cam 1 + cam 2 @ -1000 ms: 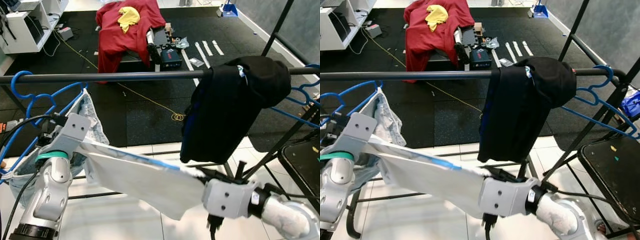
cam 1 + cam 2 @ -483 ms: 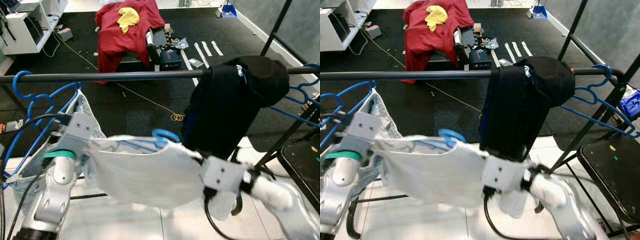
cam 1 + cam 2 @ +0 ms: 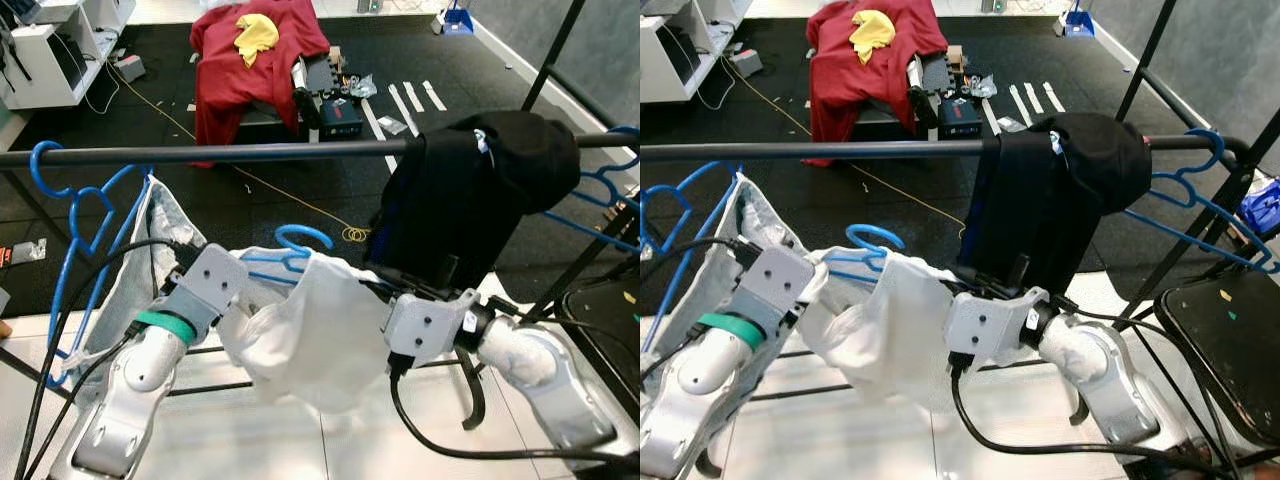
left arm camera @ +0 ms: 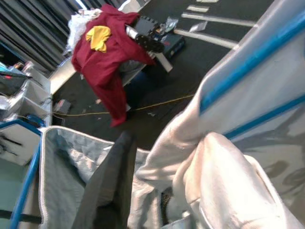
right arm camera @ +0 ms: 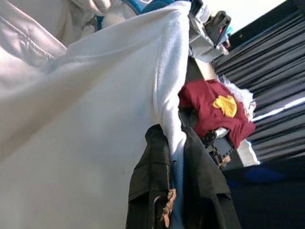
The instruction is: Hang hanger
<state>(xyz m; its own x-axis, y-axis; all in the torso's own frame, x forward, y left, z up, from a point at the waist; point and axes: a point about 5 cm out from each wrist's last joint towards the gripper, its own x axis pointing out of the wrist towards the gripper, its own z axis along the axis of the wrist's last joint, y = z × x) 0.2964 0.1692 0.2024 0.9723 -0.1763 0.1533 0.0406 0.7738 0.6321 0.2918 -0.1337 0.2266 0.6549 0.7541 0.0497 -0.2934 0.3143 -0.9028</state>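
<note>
hanger: blue hanger carrying white garment, hook up, just below rail
left end effector: you're clamped on garment's left shoulder
right end effector: gripping garment's right edge
axis: hanger parallel to rail; lift straight up

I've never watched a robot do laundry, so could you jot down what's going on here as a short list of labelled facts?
Held item: white garment on a blue hanger
Left gripper: at the garment's left end, fingers buried in cloth
Right gripper: shut on the garment's right edge
Hanger state: hook up, below the rail, not yet hooked on
Already on rail: grey garment, black garment
Background: red shirt draped over something on the dark floor
</note>
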